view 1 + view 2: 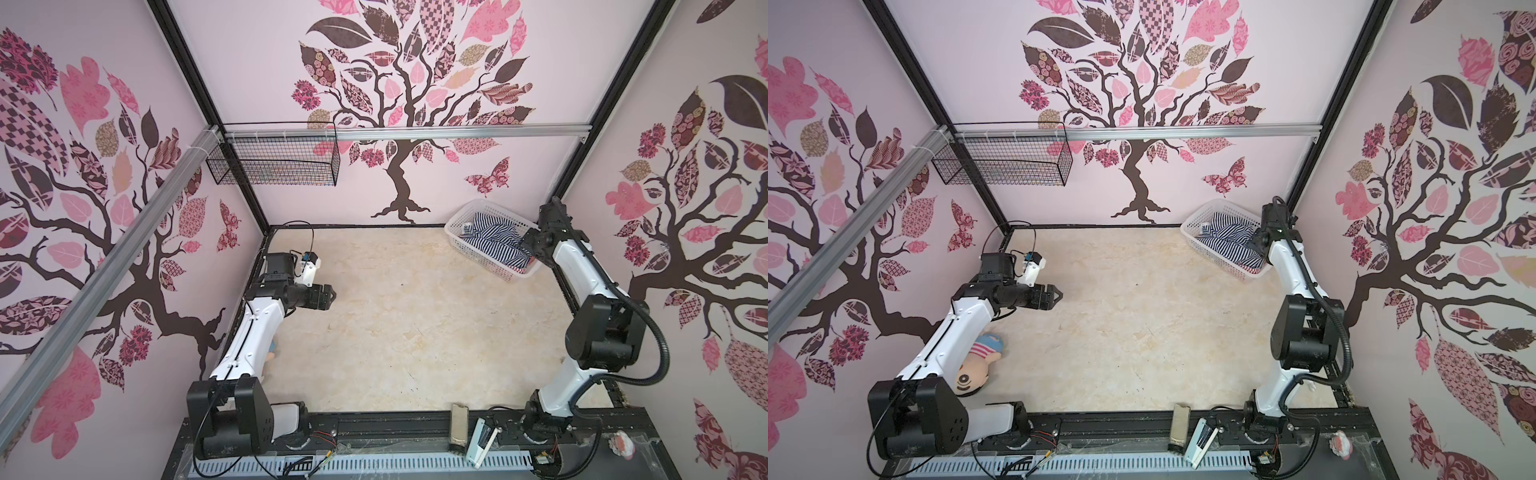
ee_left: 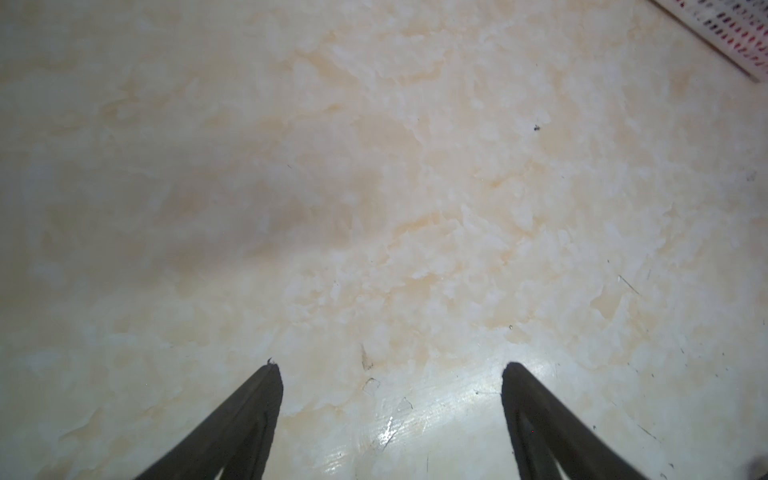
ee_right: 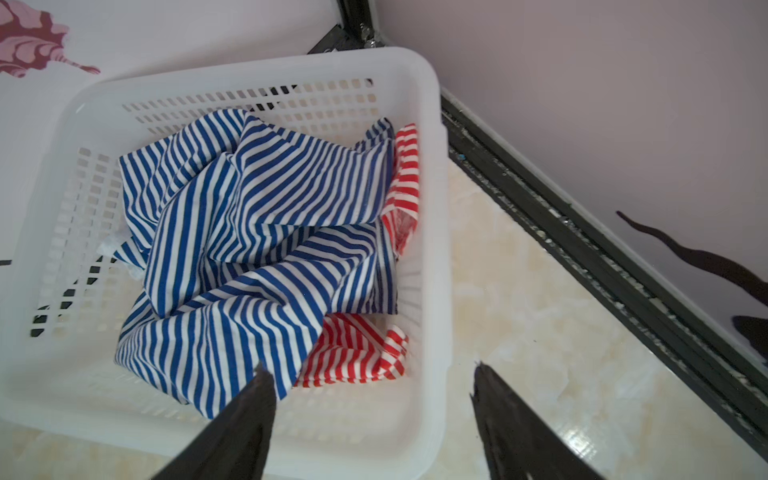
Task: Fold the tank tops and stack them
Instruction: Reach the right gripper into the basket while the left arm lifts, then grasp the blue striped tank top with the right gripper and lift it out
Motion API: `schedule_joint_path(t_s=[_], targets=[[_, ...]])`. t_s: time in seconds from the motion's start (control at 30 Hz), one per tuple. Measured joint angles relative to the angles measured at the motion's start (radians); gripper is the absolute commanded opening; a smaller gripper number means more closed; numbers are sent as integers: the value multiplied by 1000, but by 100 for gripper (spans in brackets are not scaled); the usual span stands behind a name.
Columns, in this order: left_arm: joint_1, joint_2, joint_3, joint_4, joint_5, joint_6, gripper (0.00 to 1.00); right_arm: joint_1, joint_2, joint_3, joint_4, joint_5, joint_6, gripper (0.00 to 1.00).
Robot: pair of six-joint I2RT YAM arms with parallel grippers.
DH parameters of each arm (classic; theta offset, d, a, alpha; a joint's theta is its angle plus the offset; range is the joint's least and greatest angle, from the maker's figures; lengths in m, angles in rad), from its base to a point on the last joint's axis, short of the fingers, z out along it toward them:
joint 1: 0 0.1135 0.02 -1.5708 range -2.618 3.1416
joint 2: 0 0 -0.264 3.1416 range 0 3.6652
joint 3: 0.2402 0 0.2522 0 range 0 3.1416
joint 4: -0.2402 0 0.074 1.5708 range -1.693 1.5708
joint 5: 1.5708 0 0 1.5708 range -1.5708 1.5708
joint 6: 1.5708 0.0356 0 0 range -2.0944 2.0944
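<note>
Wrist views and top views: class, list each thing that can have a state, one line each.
white basket: upright, holds both tops.
navy-striped tank top: crumpled, unfolded, uppermost.
red-striped tank top: crumpled, mostly beneath the navy one.
left tool: open, empty.
right tool: open, empty, over white basket.
plush doll: lying on table.

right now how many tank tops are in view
2, both crumpled in the white basket: the navy-striped top lies uppermost, the red-striped top mostly beneath it, peeking out along one side. Another could be hidden underneath.
</note>
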Motion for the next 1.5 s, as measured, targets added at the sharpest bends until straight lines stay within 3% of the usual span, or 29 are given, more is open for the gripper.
schedule_joint_path(t_s=[0.1, 0.27, 0.6, 0.73, 0.9, 1.07, 1.33, 1.5], targets=[[-6, 8, -25, -5, 1, 14, 83, 6, 89, 108, -19, -24, -15, 57], [-19, 11, -49, -20, 1, 26, 83, 7, 222, 258, -53, -47, -28, 55], [-24, 3, -52, -24, 0, 20, 83, -43, 489, 571, -152, -103, -30, 69], [-25, -2, -64, -24, -1, 13, 83, -60, 531, 598, -178, -114, -27, 78], [-25, -2, -74, -24, -3, 10, 83, -61, 559, 598, -198, -118, -27, 78], [-25, -2, -74, -24, -3, 8, 84, -60, 583, 598, -199, -135, -30, 64], [-25, -2, -74, -24, -4, 6, 84, -60, 584, 616, -206, -164, -31, 0], [-25, -2, -74, -20, -3, 0, 84, -60, 562, 583, -189, -189, -21, 0]])
